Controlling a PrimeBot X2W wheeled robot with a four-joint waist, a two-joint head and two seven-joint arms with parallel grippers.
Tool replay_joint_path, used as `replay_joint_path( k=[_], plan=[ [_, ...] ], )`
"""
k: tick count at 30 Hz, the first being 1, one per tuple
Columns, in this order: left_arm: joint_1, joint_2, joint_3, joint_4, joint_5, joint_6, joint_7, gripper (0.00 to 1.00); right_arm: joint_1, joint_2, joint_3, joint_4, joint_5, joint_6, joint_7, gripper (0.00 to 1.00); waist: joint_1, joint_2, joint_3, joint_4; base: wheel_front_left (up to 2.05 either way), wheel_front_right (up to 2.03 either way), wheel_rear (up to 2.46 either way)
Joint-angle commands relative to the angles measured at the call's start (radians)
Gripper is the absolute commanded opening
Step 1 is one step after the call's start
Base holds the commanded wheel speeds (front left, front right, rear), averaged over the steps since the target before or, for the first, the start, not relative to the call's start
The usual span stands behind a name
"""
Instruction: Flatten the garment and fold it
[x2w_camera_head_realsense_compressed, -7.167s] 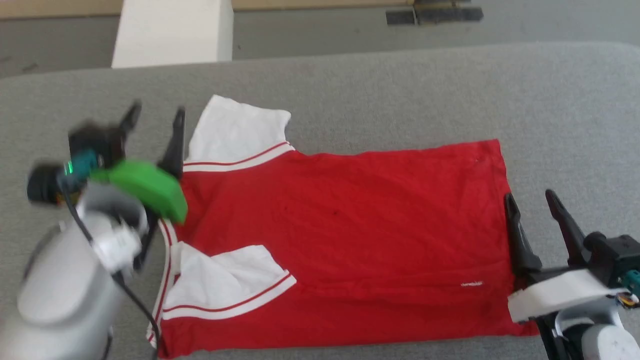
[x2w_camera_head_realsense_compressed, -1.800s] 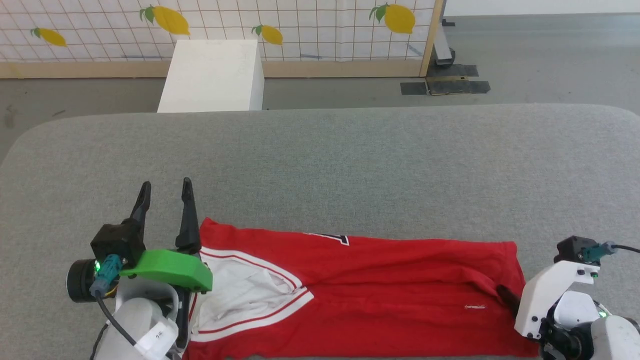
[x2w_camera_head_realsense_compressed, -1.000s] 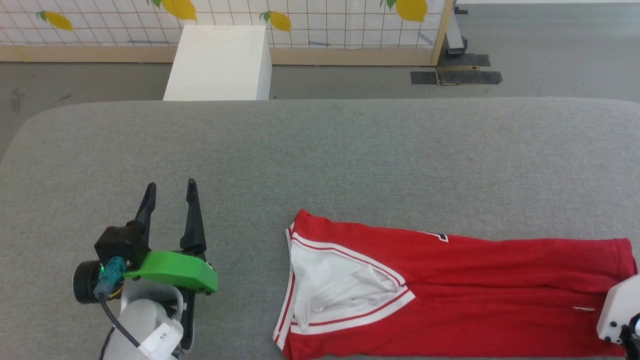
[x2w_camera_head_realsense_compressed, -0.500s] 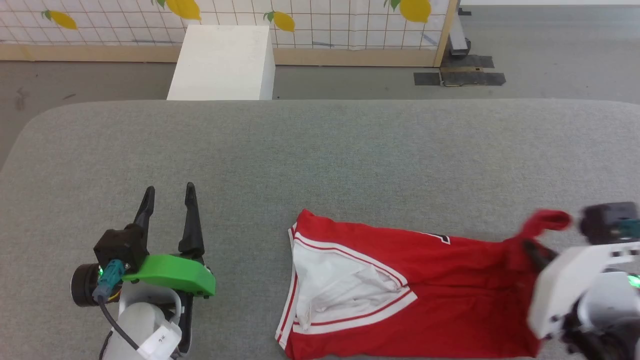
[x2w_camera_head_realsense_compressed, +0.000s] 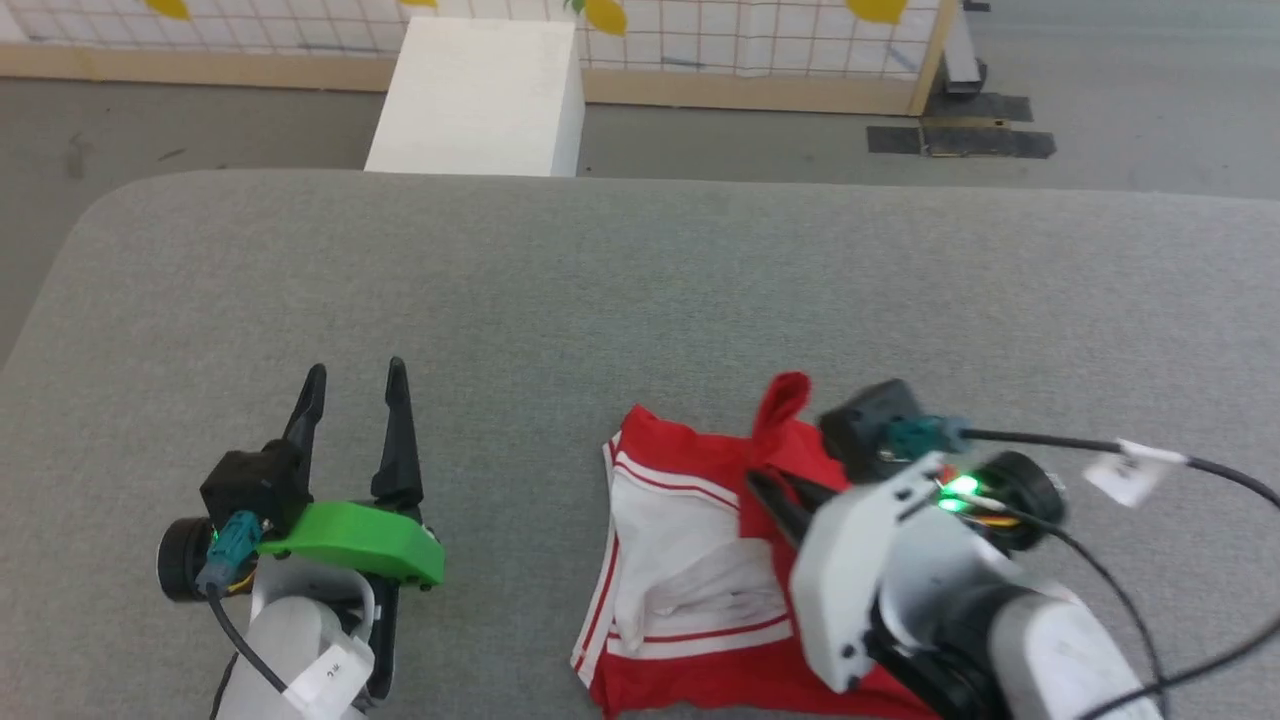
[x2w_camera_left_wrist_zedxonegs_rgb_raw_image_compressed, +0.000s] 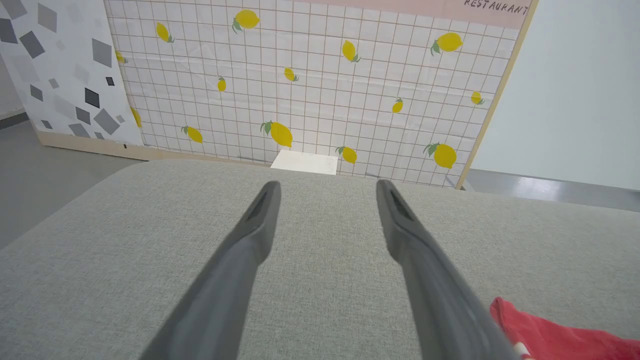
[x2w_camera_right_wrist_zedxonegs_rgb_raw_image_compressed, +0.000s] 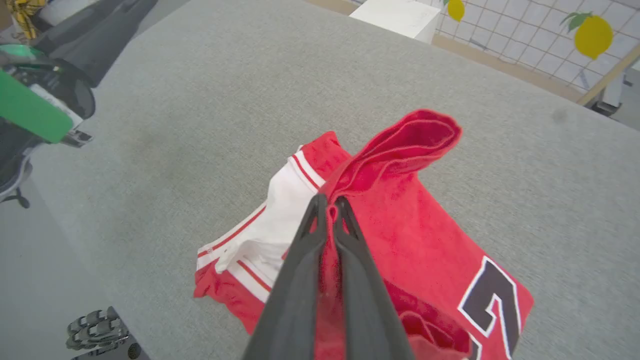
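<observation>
My right tool (x2w_camera_right_wrist_zedxonegs_rgb_raw_image_compressed: 330, 201), fingers pressed together, pinches a red fold of the garment (x2w_camera_right_wrist_zedxonegs_rgb_raw_image_compressed: 420, 225), lifting it over the white panel. The rest lies bunched on the grey bench (x2w_camera_head_realsense_compressed: 600, 280). My left tool (x2w_camera_head_realsense_compressed: 355, 372) is spread and empty, apart from the garment, on its left.

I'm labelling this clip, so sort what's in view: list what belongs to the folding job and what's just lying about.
Job: garment, partly doubled over; right gripper, shut on its red edge; left gripper, open, off the cloth; grey padded table underneath.
Lying about: white block beyond the table; lemon-print screen; dark strips on the floor.
</observation>
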Motion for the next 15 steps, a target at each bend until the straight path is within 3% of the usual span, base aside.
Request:
replay_joint_path(
  k=[1, 13, 15],
  plan=[
    [-0.019, -0.007, 0.004, 0.003, 0.013, -0.01, -0.005, 1.0, -0.031, -0.001, 0.019, 0.045, 0.022, -0.002, -0.029, 0.0, 0.0, 0.0, 0.014, 0.019, 0.0, 0.0, 0.0],
    [-0.033, -0.022, 0.0, -0.001, 0.019, -0.012, -0.005, 1.0, -0.193, -0.001, 0.227, 0.425, 0.095, -0.002, -0.154, 0.0, 0.0, 0.0, 0.051, 0.071, 0.0, 0.0, 0.0],
    [-0.032, -0.023, 0.0, 0.0, 0.019, -0.011, -0.005, 1.0, -0.202, -0.001, 0.238, 0.457, 0.113, -0.002, -0.17, 0.83, 0.0, 0.0, 0.051, 0.072, 0.0, 0.0, 0.0]
  ],
)
